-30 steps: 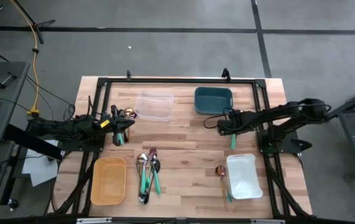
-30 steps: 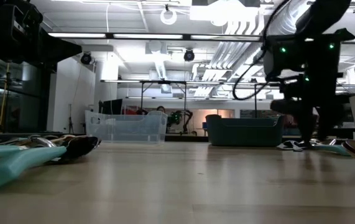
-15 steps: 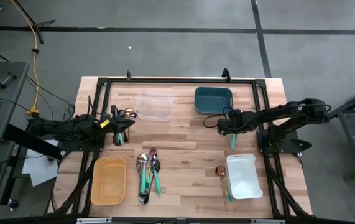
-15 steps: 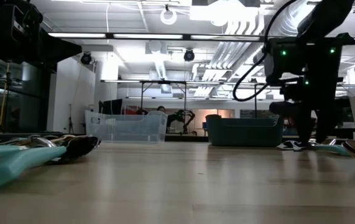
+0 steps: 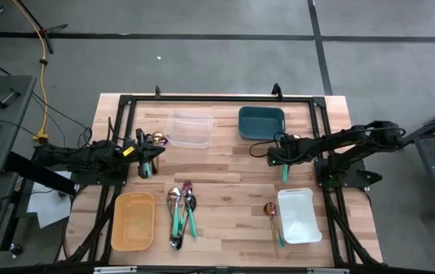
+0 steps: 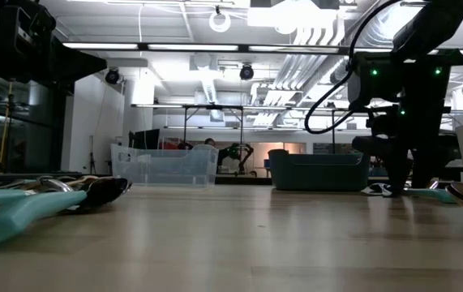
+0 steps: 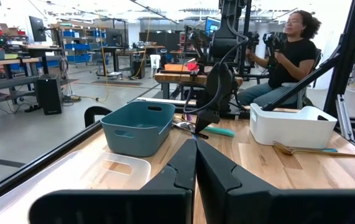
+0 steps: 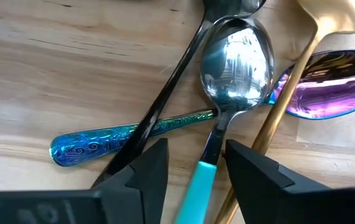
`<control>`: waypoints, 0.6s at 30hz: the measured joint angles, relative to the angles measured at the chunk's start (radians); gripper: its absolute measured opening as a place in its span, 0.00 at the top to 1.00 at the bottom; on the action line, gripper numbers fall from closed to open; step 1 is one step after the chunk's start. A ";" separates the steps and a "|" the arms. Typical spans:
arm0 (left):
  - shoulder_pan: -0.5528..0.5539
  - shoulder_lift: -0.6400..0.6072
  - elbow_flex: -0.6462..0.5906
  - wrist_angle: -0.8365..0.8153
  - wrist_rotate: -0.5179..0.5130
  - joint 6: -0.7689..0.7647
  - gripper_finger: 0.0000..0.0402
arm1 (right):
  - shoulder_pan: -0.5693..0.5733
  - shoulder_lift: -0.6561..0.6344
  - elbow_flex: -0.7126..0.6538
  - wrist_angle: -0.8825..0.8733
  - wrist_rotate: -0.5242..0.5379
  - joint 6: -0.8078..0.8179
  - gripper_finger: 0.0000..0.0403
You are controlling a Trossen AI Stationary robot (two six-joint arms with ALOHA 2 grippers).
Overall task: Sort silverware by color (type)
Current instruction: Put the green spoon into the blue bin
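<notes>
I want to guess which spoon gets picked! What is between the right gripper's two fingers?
In the right wrist view, the teal handle of a silver-headed spoon lies between the right gripper's open fingers, with a black utensil and a gold one crossing nearby.

A teal-handled spoon (image 8: 227, 87) with a silver bowl, a swirl-patterned blue handle (image 8: 127, 135), a gold spoon (image 8: 314, 56), a purple iridescent spoon (image 8: 332, 90).

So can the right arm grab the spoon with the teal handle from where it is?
Probably yes. The right tool hangs right over the teal-handled spoon, its fingers open on either side of the handle. But a black spoon and a gold spoon lie close beside it and might get bumped.
</notes>
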 joint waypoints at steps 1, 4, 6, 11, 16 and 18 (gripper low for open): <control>0.000 0.000 0.000 0.000 0.000 0.000 0.99 | 0.000 0.004 0.001 -0.006 -0.002 0.000 0.65; 0.000 0.000 0.000 0.000 0.000 0.000 0.99 | 0.000 0.019 0.001 -0.013 -0.006 -0.007 0.75; 0.000 0.000 0.000 0.000 0.000 0.000 0.99 | 0.000 0.035 0.002 -0.016 -0.006 -0.011 0.83; 0.000 0.000 0.000 0.000 0.000 0.000 0.99 | 0.001 0.047 0.004 -0.014 -0.004 -0.052 0.95; 0.000 0.000 0.000 0.000 0.000 0.000 0.99 | 0.001 0.025 0.027 -0.071 -0.029 -0.084 0.95; 0.000 0.000 0.000 0.000 0.000 0.000 0.99 | 0.006 0.015 0.046 -0.112 -0.050 -0.122 0.95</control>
